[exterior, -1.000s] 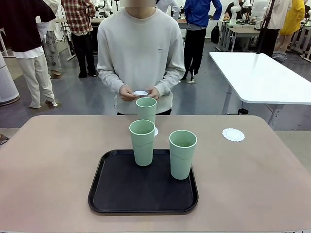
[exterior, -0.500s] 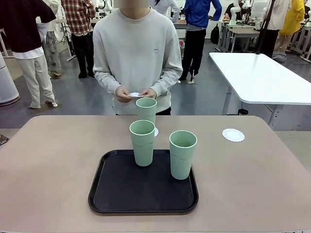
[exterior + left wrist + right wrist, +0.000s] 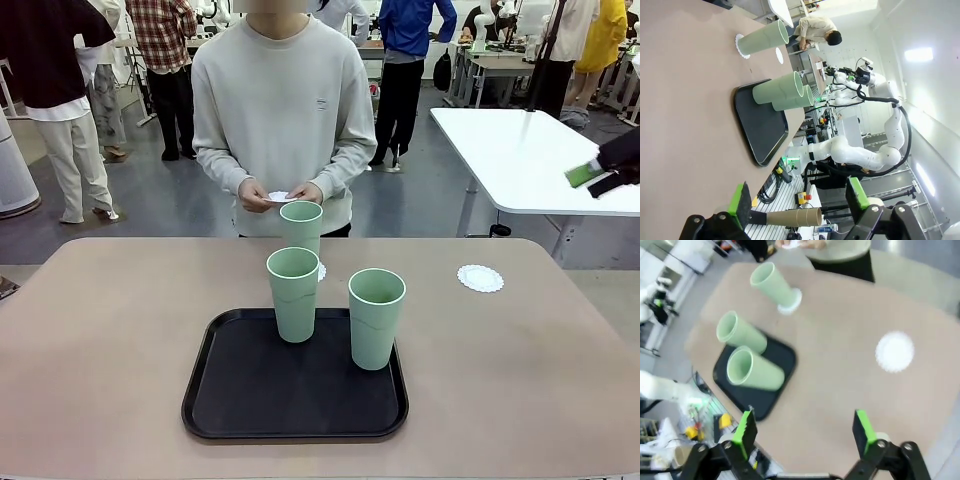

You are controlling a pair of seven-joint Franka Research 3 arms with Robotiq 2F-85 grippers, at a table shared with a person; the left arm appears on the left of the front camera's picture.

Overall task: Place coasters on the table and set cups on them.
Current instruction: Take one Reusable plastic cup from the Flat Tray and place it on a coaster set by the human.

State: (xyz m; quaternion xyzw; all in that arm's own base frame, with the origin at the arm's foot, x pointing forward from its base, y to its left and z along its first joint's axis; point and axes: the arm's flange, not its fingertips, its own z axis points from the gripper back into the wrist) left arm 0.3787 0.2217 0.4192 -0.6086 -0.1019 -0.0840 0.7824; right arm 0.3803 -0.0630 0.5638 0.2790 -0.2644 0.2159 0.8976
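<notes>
Two cups point(image 3: 293, 293) stand on the black tray point(image 3: 230, 400); a third cup point(image 3: 301, 226) sits beyond it on a coaster point(image 3: 320, 271). One bare coaster point(image 3: 480, 278) lies on the table point(image 3: 120, 330), well apart from the tray, and the person's hands point(image 3: 280, 192) hold another. We judge the right-hand cup point(image 3: 376, 318) goes there next: grip its body low, keep it upright, centre it on the lace. Our right gripper point(image 3: 804, 429) hangs above the table, jaws wide and empty, with the bare coaster ahead of it, nearer one finger. Our left gripper point(image 3: 799, 199) is equally wide and carries nothing.
</notes>
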